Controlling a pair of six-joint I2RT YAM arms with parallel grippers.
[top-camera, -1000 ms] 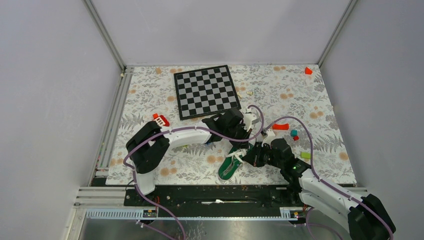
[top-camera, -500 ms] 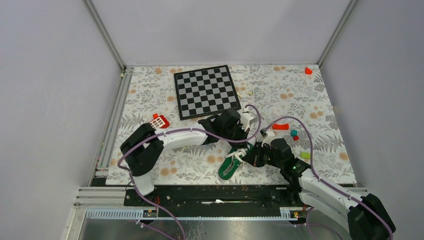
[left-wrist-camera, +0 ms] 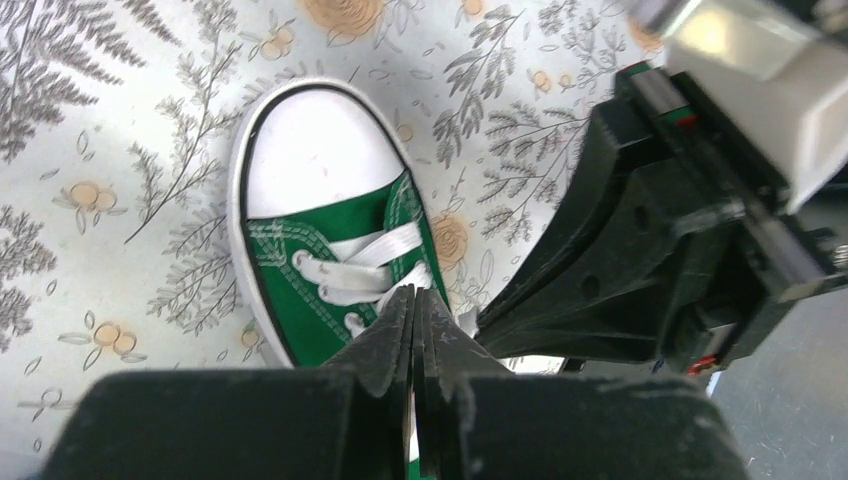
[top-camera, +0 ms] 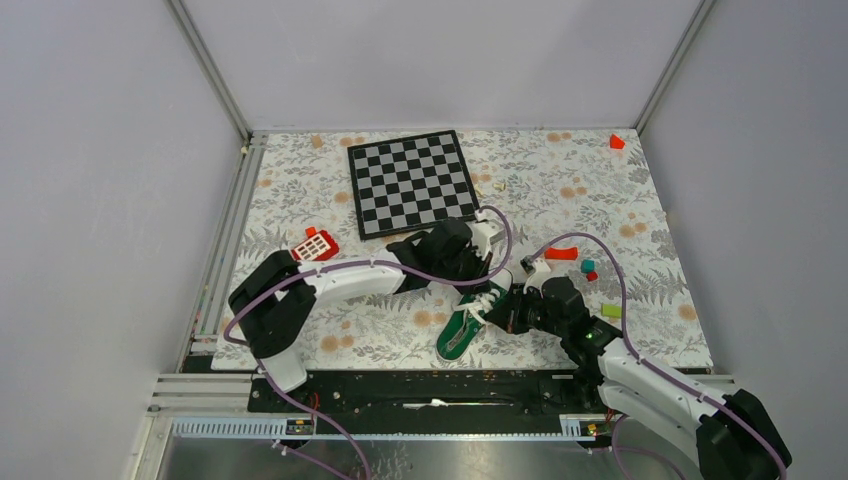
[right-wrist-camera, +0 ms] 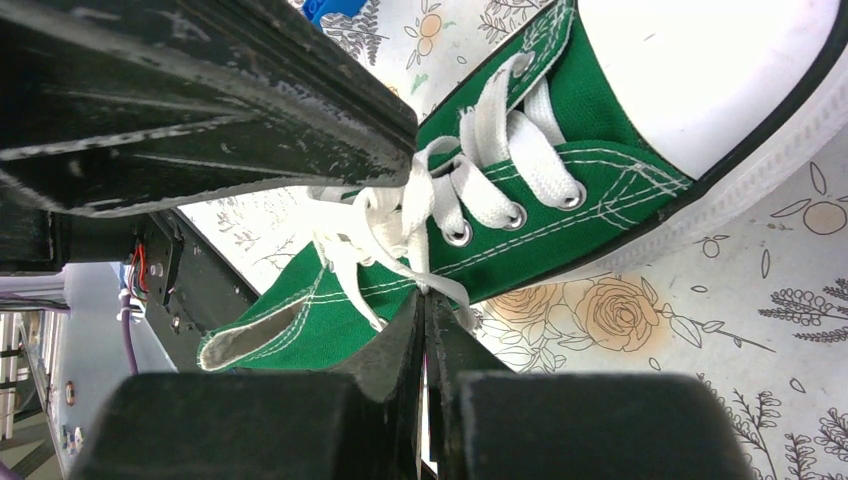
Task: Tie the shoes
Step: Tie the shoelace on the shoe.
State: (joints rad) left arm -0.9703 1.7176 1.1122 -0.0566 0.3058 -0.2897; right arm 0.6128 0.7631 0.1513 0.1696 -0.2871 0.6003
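on the left of the table (top-camera: pixel 300 180), a red toy (top-camera: pixel 320 243) lies beside the chessboard (top-camera: pixel 412 183). next, the left gripper (left-wrist-camera: pixel 413 300), fingers pressed together, pinches the white laces (left-wrist-camera: pixel 385 243) of the green sneaker (top-camera: pixel 460 335), which sits mid-table near the front edge. just right, the right gripper (right-wrist-camera: pixel 422 300) is clamped on the laces too.

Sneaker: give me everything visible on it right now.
Small green canvas low-top sneaker with a white toe cap, white rubber sole, white stitching and metal eyelets. The white laces are crossed low and loose, untied near the tongue. It sits sole down on the floral table near the arms' bases, toe pointing away. The left tool and right tool are each shut on lace strands above it.
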